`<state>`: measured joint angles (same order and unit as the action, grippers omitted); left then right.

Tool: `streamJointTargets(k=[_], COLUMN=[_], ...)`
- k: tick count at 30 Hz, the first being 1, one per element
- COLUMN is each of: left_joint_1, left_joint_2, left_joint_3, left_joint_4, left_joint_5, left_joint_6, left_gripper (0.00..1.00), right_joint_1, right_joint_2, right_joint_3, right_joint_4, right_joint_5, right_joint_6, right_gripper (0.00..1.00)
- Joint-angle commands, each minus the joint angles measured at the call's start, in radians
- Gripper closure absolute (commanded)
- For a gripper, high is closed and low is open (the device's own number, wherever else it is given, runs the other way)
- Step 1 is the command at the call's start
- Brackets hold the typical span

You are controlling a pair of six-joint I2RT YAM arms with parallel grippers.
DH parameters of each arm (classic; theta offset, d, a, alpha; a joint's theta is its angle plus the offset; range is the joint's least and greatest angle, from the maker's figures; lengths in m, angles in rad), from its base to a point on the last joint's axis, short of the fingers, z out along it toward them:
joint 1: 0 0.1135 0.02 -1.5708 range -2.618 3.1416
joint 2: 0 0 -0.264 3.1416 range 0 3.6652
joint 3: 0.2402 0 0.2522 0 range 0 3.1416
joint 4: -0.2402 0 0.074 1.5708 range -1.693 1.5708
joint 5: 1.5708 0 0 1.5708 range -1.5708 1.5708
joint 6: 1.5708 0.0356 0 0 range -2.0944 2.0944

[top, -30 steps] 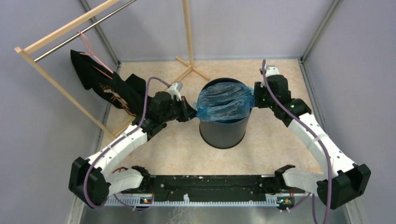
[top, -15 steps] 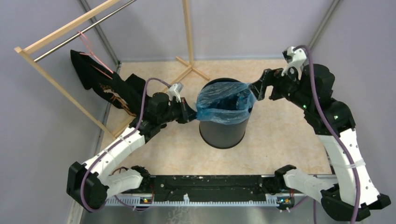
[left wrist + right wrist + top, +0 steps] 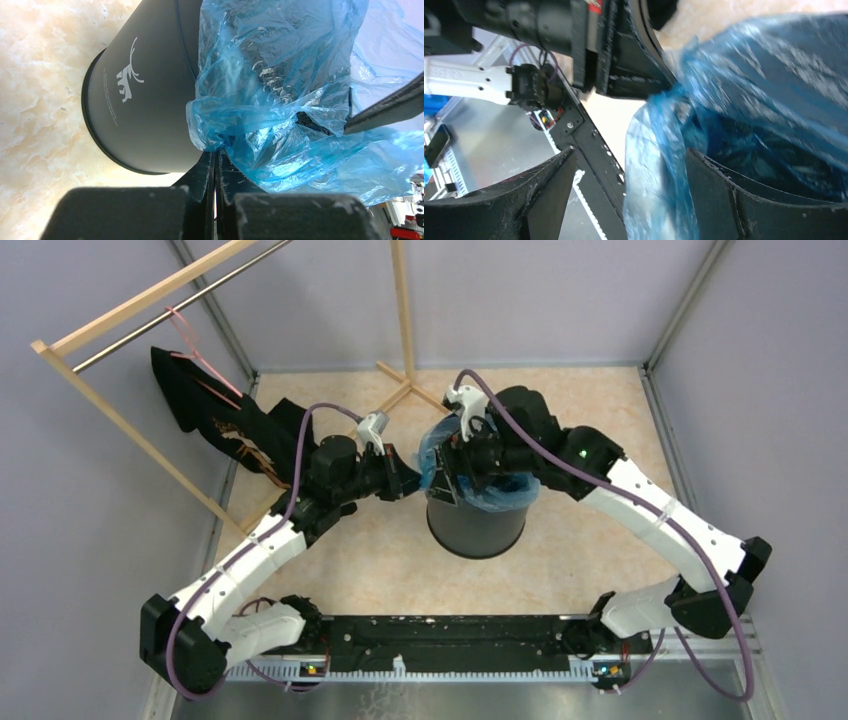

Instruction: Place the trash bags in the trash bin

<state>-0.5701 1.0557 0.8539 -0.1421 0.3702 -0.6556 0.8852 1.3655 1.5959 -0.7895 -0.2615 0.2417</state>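
The trash bin point(image 3: 478, 525) stands upright in the middle of the table, dark grey, with a deer logo on its side in the left wrist view point(image 3: 145, 100). The light-blue trash bag point(image 3: 500, 496) is draped in and over the bin's mouth. My left gripper point(image 3: 412, 478) is at the bin's left rim, shut on a bunched edge of the bag point(image 3: 270, 90); its tips point(image 3: 217, 152) pinch the film. My right gripper point(image 3: 450, 475) hovers over the bin's left rim, jaws wide open point(image 3: 629, 170), with a fold of the bag point(image 3: 749, 100) between its fingers point(image 3: 719, 190).
A wooden clothes rack point(image 3: 120, 300) stands at the back left with a black garment point(image 3: 230, 425) hanging from it. The rack's foot point(image 3: 410, 390) lies just behind the bin. Grey walls enclose the table on three sides.
My right arm has left the bin's right rim, swung up and across, and now sits over the bin's left side near the left gripper. The left gripper has kept its hold.
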Motion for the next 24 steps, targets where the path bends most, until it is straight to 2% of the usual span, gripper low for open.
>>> streamJointTargets(k=[1, 6, 8, 11, 15, 24], left_joint_1=[-0.002, -0.001, -0.001, -0.001, -0.002, -0.001], left_joint_2=[-0.007, -0.002, -0.012, -0.025, -0.037, -0.063], left_joint_3=[0.032, 0.042, 0.046, 0.050, 0.070, 0.103], left_joint_4=[0.051, 0.061, 0.060, 0.059, 0.031, -0.028], left_joint_5=[0.016, 0.030, 0.027, 0.017, 0.000, -0.041], left_joint_6=[0.001, 0.002, 0.004, 0.010, 0.037, 0.082], left_gripper=[1.00, 1.00, 1.00, 1.00, 0.83, 0.69], right_joint_1=[0.003, 0.003, 0.003, 0.003, 0.004, 0.025], right_joint_2=[-0.115, -0.180, -0.192, -0.223, -0.295, -0.455], right_joint_3=[-0.043, -0.094, -0.120, -0.186, -0.309, -0.550], right_joint_4=[-0.003, 0.017, 0.021, 0.051, 0.138, 0.301], right_joint_5=[0.061, -0.015, -0.039, -0.066, -0.086, -0.083], right_joint_6=[0.047, 0.105, 0.128, 0.176, 0.245, 0.371], right_gripper=[0.24, 0.54, 0.60, 0.63, 0.65, 0.70])
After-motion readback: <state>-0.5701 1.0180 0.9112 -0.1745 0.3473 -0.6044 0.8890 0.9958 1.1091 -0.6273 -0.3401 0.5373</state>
